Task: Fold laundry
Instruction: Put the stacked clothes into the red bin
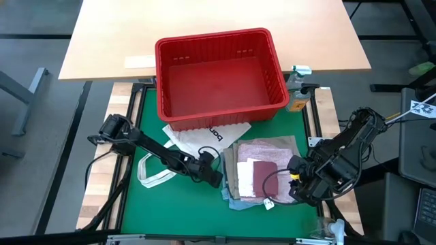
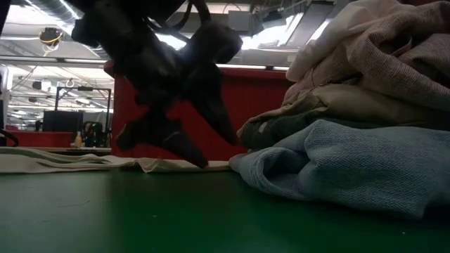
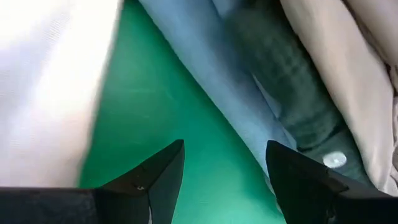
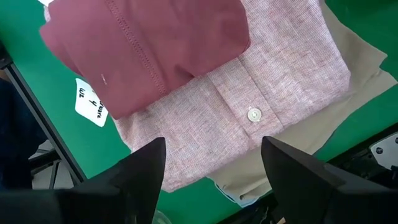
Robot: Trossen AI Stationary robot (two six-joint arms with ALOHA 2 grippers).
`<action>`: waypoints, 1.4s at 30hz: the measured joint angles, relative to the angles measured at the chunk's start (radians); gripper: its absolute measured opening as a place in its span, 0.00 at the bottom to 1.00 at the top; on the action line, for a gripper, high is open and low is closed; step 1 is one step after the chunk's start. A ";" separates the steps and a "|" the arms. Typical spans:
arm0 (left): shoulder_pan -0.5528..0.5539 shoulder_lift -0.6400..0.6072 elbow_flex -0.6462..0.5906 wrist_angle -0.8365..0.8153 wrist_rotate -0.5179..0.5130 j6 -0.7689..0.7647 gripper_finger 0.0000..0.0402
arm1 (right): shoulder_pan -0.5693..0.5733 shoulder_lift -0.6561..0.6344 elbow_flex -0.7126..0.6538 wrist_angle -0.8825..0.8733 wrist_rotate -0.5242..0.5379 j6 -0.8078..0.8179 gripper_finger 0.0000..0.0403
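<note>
The red basket sits empty at the back of the green mat, probably emptied so the clothes could be worked on in front of it. The stack lies on the mat's right half, folded and layered: blue at the bottom, then dark green and khaki, a mottled pink shirt above those and a maroon piece on top, so most of the folding looks done. A white tote lies flat just left of the stack, half under the basket's front. The left gripper hangs low over bare mat between tote and stack, jaws spread and empty, perhaps lined up to square the blue edge. The right gripper hovers at the stack's right side, also spread, holding nothing.
</note>
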 joint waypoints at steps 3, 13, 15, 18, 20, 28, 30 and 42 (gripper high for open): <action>-0.013 0.045 0.001 0.087 -0.003 -0.011 0.55 | 0.000 0.000 0.000 0.001 0.000 0.000 0.66; -0.007 0.141 0.003 0.289 -0.008 -0.033 0.55 | 0.000 0.000 0.000 0.008 0.000 0.000 0.66; -0.003 0.141 0.003 0.289 -0.006 -0.034 0.55 | 0.000 0.000 0.000 0.007 0.000 0.000 0.66; 0.002 0.142 0.003 0.294 -0.007 -0.033 0.54 | 0.000 0.000 0.000 0.008 0.000 0.000 0.66; 0.004 0.143 0.003 0.296 -0.007 -0.027 0.50 | 0.000 0.000 0.000 0.008 0.000 0.000 0.66; 0.004 0.145 0.003 0.299 -0.022 0.000 0.17 | 0.000 0.000 0.000 0.016 -0.011 -0.002 0.66; 0.004 0.145 0.003 0.299 -0.026 0.000 0.07 | 0.000 -0.004 0.000 0.016 -0.017 -0.002 0.66; -0.002 0.093 0.001 0.115 0.088 0.012 0.01 | 0.000 -0.098 0.000 -0.011 -0.001 0.055 0.66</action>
